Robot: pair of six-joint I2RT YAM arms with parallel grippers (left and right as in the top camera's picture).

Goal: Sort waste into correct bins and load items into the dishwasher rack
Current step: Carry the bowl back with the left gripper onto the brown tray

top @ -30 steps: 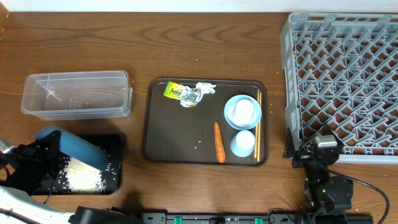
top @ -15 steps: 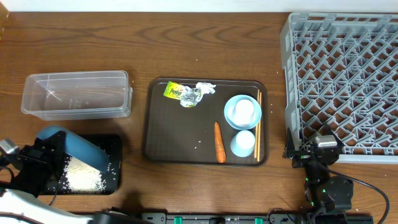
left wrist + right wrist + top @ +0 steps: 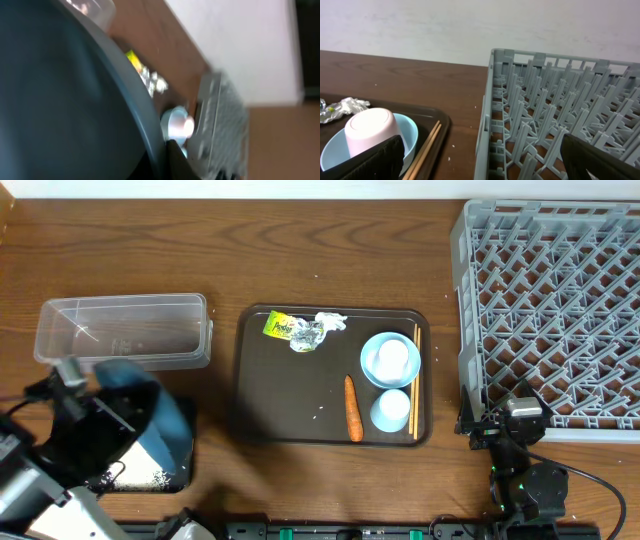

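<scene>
1. Step: lifting the bowl away after tipping rice into its bin. The left gripper [image 3: 164,159] is clamped on the rim of the wide dark-blue bowl [image 3: 165,435], which is tilted over the shallow black rectangular tray [image 3: 187,482]. White rice grains [image 3: 157,477] lie inside the tray.
2. The right gripper [image 3: 480,145] is spread and empty, beside the large grey lattice dishwasher rack [image 3: 550,300].
3. Next, probably: carry the bowl over the brown serving tray [image 3: 290,400] and seat it between the rack pegs.

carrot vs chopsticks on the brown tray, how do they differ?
The carrot is orange, thick and tapered; the chopsticks are pale, thin and straight. The chopsticks are longer than the carrot. The carrot lies mid-tray; the chopsticks hug the right rim. Both lie flat on the brown tray, roughly parallel.
</scene>
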